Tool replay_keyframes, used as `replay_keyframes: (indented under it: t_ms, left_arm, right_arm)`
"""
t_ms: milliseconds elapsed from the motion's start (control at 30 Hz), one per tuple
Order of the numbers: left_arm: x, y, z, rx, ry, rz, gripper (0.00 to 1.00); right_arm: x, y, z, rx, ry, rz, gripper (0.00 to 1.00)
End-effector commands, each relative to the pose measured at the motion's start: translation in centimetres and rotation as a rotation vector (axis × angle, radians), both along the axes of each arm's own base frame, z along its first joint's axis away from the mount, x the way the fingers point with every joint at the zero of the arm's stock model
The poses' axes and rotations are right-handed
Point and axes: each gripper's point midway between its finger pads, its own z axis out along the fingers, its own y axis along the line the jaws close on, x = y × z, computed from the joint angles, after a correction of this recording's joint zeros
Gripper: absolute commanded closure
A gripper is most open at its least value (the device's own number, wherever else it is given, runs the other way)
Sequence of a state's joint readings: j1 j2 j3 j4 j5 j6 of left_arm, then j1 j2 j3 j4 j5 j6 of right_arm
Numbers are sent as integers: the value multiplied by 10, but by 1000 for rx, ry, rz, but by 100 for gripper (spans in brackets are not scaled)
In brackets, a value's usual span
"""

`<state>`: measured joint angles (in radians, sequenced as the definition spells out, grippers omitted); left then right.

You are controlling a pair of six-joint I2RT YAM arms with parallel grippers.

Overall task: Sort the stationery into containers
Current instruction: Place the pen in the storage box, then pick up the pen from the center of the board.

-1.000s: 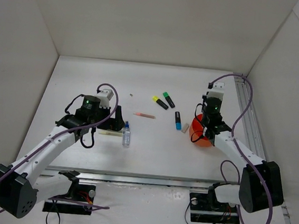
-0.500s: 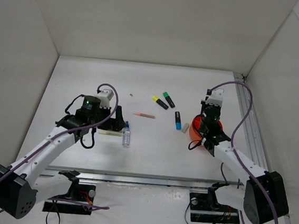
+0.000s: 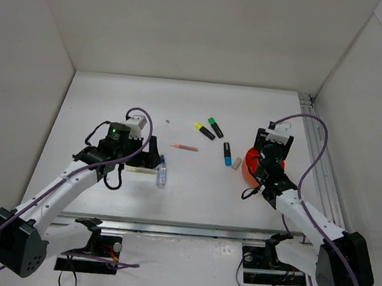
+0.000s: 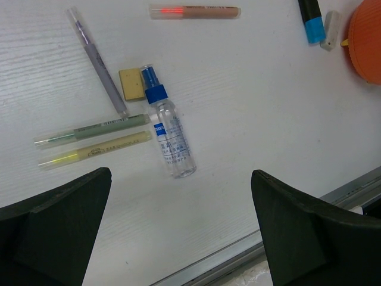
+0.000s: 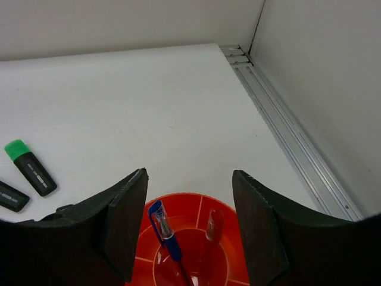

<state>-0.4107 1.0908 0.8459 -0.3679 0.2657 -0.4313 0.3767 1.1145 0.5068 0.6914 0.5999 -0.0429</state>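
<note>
Table point(image 3: 114, 95) is walled in white on its left, far and right edges. A metal rail point(image 3: 319, 159) runs along the right edge and a near rail point(image 3: 189, 229) along the near edge. Bare white surface stretches from the highlighters back to the far edge.

The orange pot point(image 3: 247, 170) sits near the right edge, about midway between near and far and just short of the metal rail. The right gripper point(image 5: 189, 179) hangs directly over it, jaws apart and gripping nothing. The pot's rim lies below and between the fingers.

The top view hides most of the pot behind the arm. The right wrist view looks inside: dividers, with a blue pen point(image 5: 165, 229) and a clear pen point(image 5: 212, 223) standing in it.

In the top view the yellow highlighter point(image 3: 204, 131) and green highlighter point(image 3: 215, 126) lie side by side toward the far side of mid-table. The blue highlighter point(image 3: 226, 154) and white eraser point(image 3: 237, 163) lie just left of the pot, the eraser nearer. The red pen point(image 3: 184, 146) lies alone at mid-table.

The left gripper point(image 4: 180, 182) hovers left of centre toward the near edge, jaws wide apart and holding nothing. The spray bottle point(image 4: 168, 138) lies flat just beyond the fingertips, midway between them, cap pointing to the far edge.

The left wrist view resolves what the top view shows only as a pale smear:
- a purple pen point(image 4: 97, 61)
- a tan block point(image 4: 131, 83) just beside the bottle's cap
- a pale green pen point(image 4: 92, 130) and a pale yellow pen point(image 4: 95, 152), side by side left of the bottle with their ends just beside it
</note>
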Motion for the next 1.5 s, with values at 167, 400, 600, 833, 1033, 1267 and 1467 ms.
replay_keyframes:
  t_ms: [167,400,600,833,1033,1267,1467]
  left_arm:
    - [14,-8,28,-39,-71,1,0]
    - [11,-9,22,-56,-58,7,0]
    - [10,5,16,-27,-8,118,0]
    - [8,16,1,-55,60,214,0]
    - [0,28,-6,-50,63,254,0]
    - [-11,38,-5,-31,60,262,0]
    - [-14,44,-1,-27,28,264,0]
  right_arm:
    - [-20,9,63,57,-63,34,24]
    - [-9,42,89,156,57,80,2]
    - [11,108,75,148,157,297,2]
    - [10,202,28,-13,342,628,2]
    - [6,272,-27,-195,466,1074,2]
    - [41,297,-79,-320,589,1151,2]
    - [48,327,-107,-305,639,1292,2]
